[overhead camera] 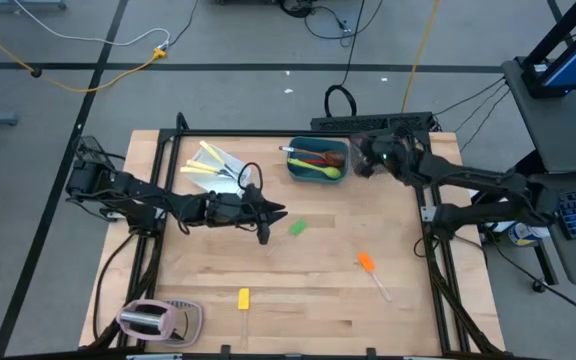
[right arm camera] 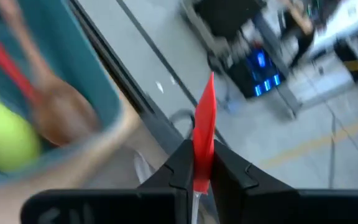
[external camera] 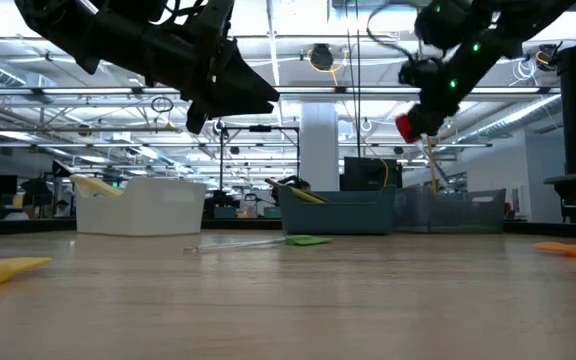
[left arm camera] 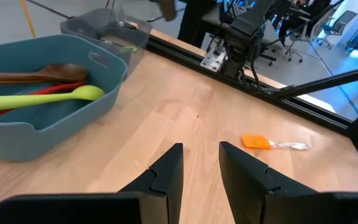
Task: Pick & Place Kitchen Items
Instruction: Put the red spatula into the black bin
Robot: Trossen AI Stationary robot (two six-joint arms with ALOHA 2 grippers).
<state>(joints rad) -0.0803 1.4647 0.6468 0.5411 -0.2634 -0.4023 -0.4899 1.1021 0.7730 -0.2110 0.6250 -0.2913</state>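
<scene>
My right gripper [overhead camera: 363, 165] is shut on a red spatula [right arm camera: 204, 118], up in the air over the smoky-grey tub [overhead camera: 356, 150], just right of the teal tub [overhead camera: 318, 178]. The teal tub holds a green spoon [left arm camera: 48, 98], a wooden spoon [left arm camera: 36, 74] and a red utensil. My left gripper [overhead camera: 268, 215] is open and empty above mid-table [left arm camera: 201, 168]. A green spatula [overhead camera: 296, 227], an orange spatula [overhead camera: 368, 263] and a yellow spatula [overhead camera: 243, 298] lie flat on the table. The white tub [overhead camera: 230, 170] holds yellow-handled utensils. My right gripper pinches the red spatula's blade [right arm camera: 199, 163] between its two fingers, edge-on. The blade's tip sticks out past the fingertips. The spatula is lifted clear of the table and tubs; in the low view its red head [external camera: 408, 127] shows at the fingers, with the clear handle [external camera: 431, 160] hanging below.
A pinkish toaster [overhead camera: 148, 318] stands at the near left corner. The three tubs line the far side of the table. Black frame rails [overhead camera: 430, 215] run along the table's left, right and far edges. Bare wood lies between the loose spatulas.
</scene>
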